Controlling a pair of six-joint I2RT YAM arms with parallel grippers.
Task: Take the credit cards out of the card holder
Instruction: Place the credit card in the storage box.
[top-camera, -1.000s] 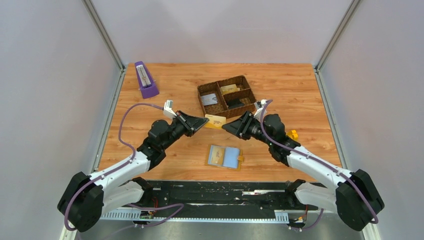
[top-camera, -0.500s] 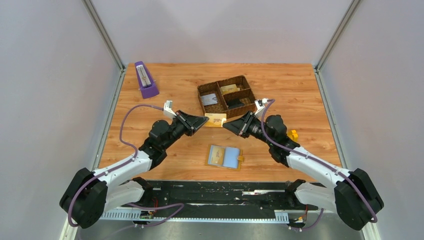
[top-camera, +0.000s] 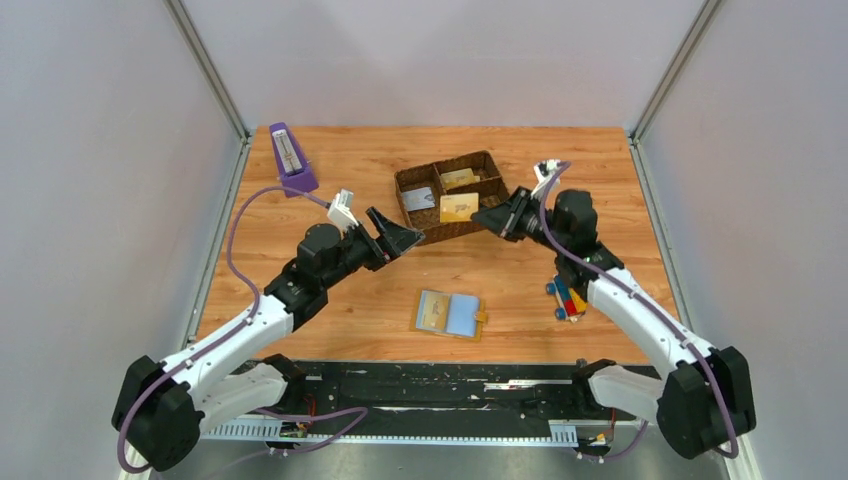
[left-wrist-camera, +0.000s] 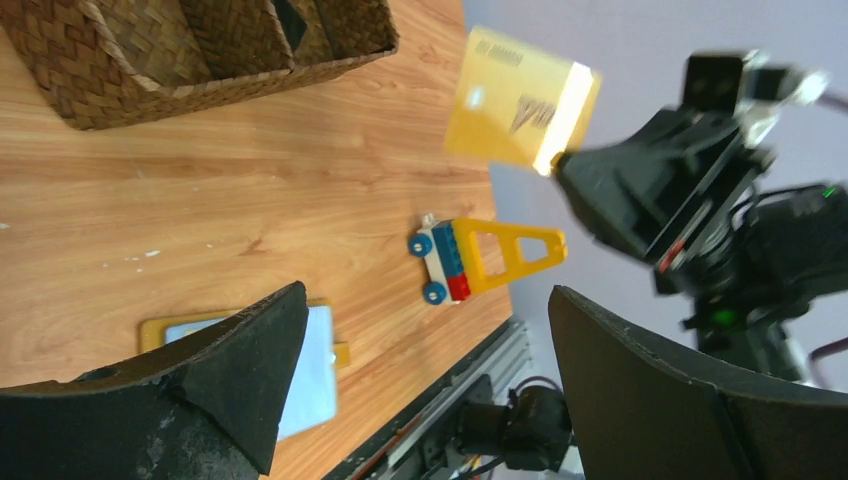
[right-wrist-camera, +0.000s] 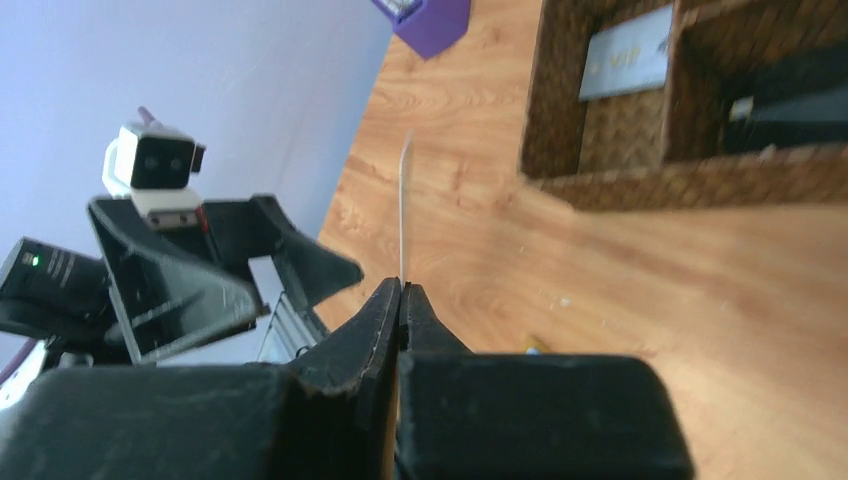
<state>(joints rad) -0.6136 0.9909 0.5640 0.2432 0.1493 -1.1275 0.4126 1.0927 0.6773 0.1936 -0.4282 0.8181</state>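
Observation:
The card holder (top-camera: 449, 314) lies open on the table, mustard outside and light blue inside; its blue pocket (left-wrist-camera: 312, 368) shows beside my left finger. My right gripper (top-camera: 480, 214) is shut on a yellow credit card (top-camera: 458, 208) and holds it over the brown woven tray (top-camera: 398, 190). In the right wrist view the card (right-wrist-camera: 404, 205) stands edge-on out of the closed right gripper (right-wrist-camera: 402, 290). My left gripper (top-camera: 402, 238) hangs open and empty left of the tray, apart from the card (left-wrist-camera: 520, 100). In the left wrist view the left gripper (left-wrist-camera: 425, 335) has nothing between its fingers.
The tray (right-wrist-camera: 640, 180) holds a silver card (right-wrist-camera: 625, 65) and other cards in its compartments. A purple metronome (top-camera: 291, 160) stands at the back left. A yellow, blue and red toy vehicle (top-camera: 567, 298) lies right of the card holder, under the right forearm.
My left gripper opened, let go of the yellow card and stayed in place. My right gripper closed on the card and carried it back and right, over the tray.

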